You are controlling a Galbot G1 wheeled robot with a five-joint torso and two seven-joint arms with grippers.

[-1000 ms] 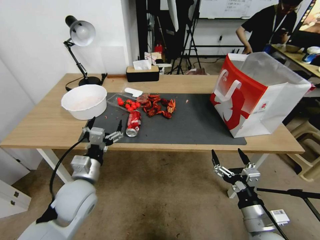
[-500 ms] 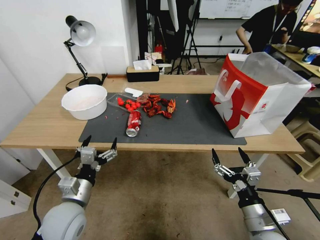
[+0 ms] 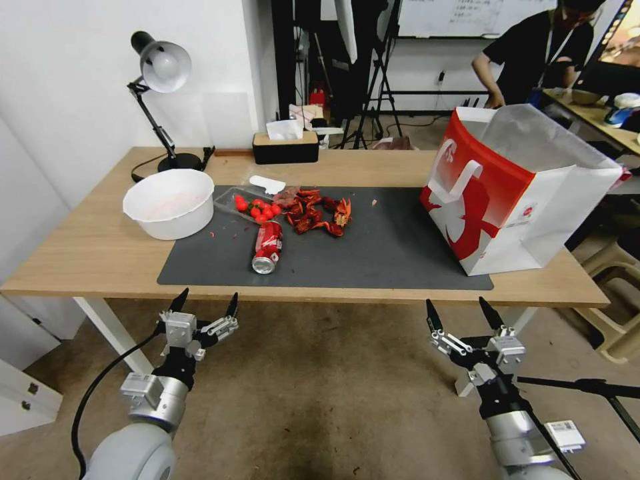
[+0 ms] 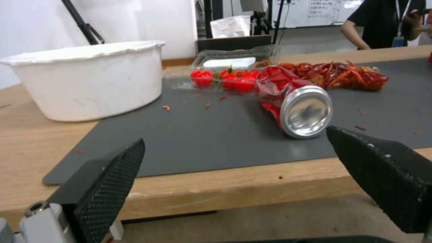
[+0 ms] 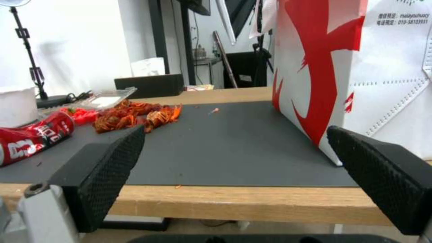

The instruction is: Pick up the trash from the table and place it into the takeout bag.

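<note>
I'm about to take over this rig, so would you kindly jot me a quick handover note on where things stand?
Left gripper: open, empty, in front of the table's near edge.
Right gripper: open, empty, also in front of the edge, near the takeout bag.
On the mat: crushed red soda can, red crayfish shells, small red fruits in a clear tray. White bowl at the mat's left corner.
Done: nothing visibly bagged; the bag's inside is hidden.
Left: all of the above.

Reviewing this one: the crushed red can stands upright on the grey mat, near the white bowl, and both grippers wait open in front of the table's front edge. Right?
Not quite. The can lies on its side on the grey mat, as the head view shows. The rest holds: it is near the white bowl, and the left gripper and right gripper wait open in front of the table's front edge.
</note>
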